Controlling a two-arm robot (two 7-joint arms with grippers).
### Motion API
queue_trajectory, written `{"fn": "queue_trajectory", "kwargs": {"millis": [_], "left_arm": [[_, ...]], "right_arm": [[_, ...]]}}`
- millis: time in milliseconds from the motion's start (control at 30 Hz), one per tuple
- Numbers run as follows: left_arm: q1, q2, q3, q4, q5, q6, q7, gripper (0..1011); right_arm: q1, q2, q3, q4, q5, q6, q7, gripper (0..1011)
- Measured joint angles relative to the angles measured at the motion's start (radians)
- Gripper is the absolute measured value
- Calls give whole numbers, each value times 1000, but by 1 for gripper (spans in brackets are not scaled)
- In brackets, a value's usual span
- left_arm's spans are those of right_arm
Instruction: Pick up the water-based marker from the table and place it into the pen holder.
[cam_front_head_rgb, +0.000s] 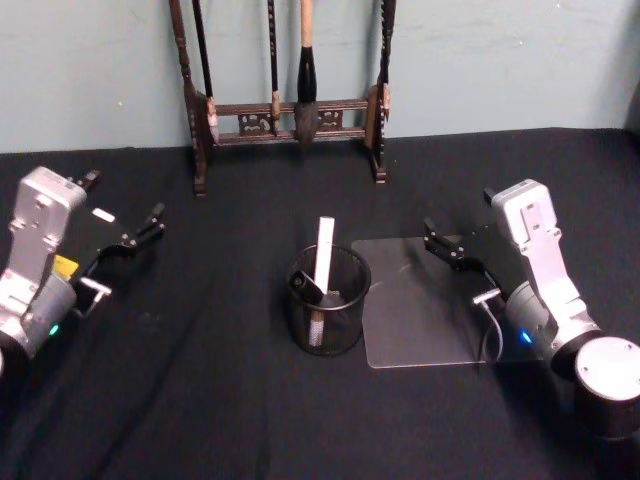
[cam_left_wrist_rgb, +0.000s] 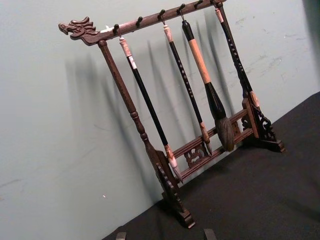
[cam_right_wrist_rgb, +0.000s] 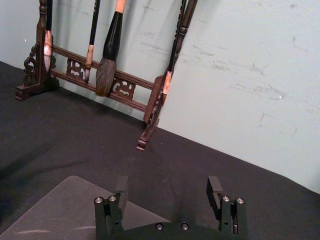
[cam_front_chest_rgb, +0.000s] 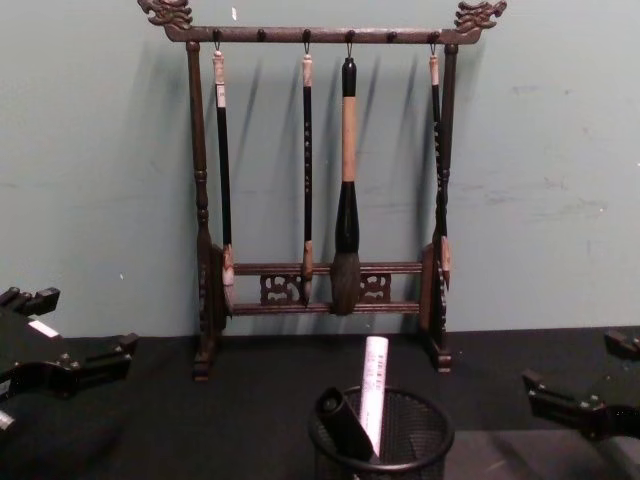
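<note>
**Inspector A:** Head view, item one: where is the white cylindrical water-based marker (cam_front_head_rgb: 322, 262)?

**Inspector B:** Standing inside the round black wire-mesh pen holder (cam_front_head_rgb: 329, 300), leaning toward the far rim, its top end sticking out above the rim. A dark object lies in the cup beside it; I cannot tell what it is. The holder sits on the table covered in plain black cloth (cam_front_head_rgb: 200, 400), touching the left edge of a clear flat plastic sheet (cam_front_head_rgb: 420, 310).

**Inspector A:** Claws?

**Inspector B:** The left gripper (cam_front_head_rgb: 150, 224) hangs over the cloth well left of the holder, holding nothing; its fingers are spread wide. The right gripper (cam_front_head_rgb: 440, 243) is over the sheet's far right part; in the right wrist view its fingers (cam_right_wrist_rgb: 121, 186) stand spread apart with nothing between them.

**Inspector A:** Background?

**Inspector B:** A tall dark wooden brush rack (cam_front_chest_rgb: 318, 285) with hanging calligraphy brushes stands against the pale green wall (cam_front_chest_rgb: 560, 150), behind the holder.
</note>
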Motion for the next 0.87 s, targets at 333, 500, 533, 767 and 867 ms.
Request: {"fn": "queue_trajectory", "kwargs": {"millis": [333,500,533,767,867], "left_arm": [[0,0,0,0,0,0,0,1001],[0,0,0,0,0,0,0,1001],[0,0,0,0,0,0,0,1001],[0,0,0,0,0,0,0,1001],[0,0,0,0,0,0,0,1001]], "right_arm": [[0,0,0,0,0,0,0,1002],[0,0,0,0,0,0,0,1002],[0,0,0,0,0,0,0,1002],[0,0,0,0,0,0,0,1002],[0,0,0,0,0,0,0,1002]]}}
